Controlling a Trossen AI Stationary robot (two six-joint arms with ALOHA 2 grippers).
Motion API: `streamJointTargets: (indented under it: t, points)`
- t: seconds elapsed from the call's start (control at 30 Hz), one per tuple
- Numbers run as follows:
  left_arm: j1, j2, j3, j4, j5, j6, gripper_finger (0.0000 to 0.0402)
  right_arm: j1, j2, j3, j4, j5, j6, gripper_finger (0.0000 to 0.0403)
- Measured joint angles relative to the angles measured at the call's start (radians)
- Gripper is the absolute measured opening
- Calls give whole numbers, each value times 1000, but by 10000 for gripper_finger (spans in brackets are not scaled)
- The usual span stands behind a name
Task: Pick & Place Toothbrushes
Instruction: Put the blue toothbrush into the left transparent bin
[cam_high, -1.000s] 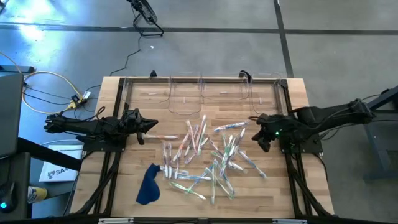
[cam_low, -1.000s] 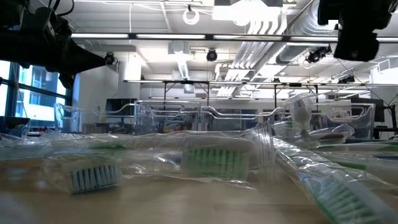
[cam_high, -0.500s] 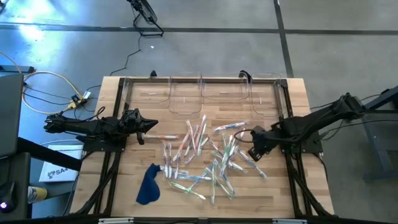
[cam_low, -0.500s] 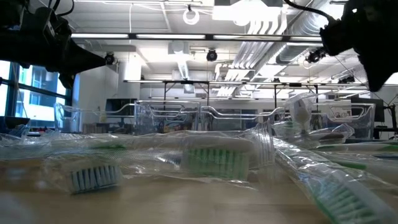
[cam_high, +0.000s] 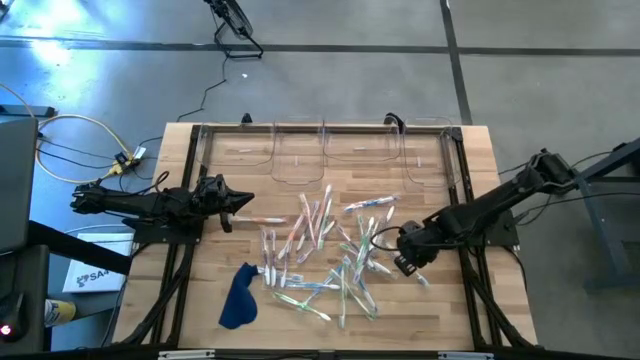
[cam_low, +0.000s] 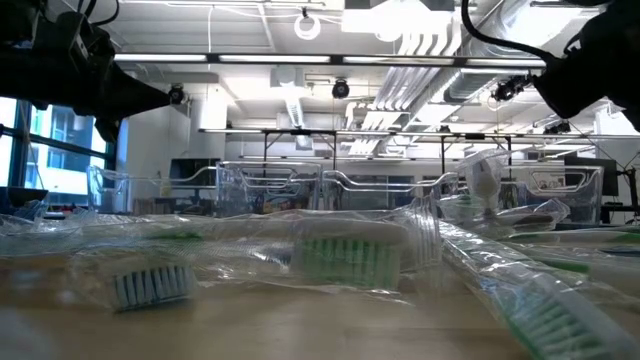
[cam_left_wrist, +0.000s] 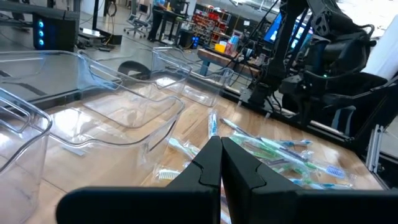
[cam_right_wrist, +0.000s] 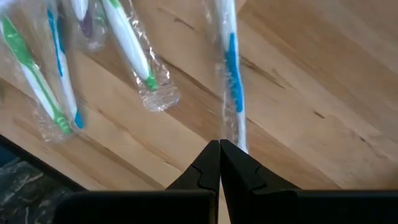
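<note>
Toothbrushes (cam_high: 335, 250) beneath closed right jaws

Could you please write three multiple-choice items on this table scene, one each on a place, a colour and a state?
1. Where is the right claw?
A. over the bins
B. at the right edge of the toothbrushes
C. beside the cloth

2. What colour is the cloth?
A. dark blue
B. red
C. white

3. How are the left claw's fingers?
A. wide open
B. gripping a toothbrush
C. shut, empty

Key: 1 B, the high view puts it there; 2 A, plainly blue; 3 C, the left wrist view shows the tips meeting on nothing.
</note>
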Motion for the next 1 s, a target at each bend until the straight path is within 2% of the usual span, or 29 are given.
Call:
streamJointTargets:
  t: [0.17, 0.43, 0.57, 0.9, 1.0]
  points:
    - [0, 0, 0, 0, 0, 23, 0, 13, 37, 0, 1, -17, -2, 18]
    - [0, 0, 0, 0, 0, 23, 0, 13, 84, 0, -8, 2, -58, 117]
    - [0, 0, 0, 0, 0, 23, 0, 13, 121, 0, 0, -6, -97, 148]
    - [0, 0, 0, 0, 2, 23, 0, 10, 198, 0, 70, 15, -200, 146]
    - [0, 0, 0, 0, 2, 23, 0, 10, 218, -1, 68, 53, -204, 146]
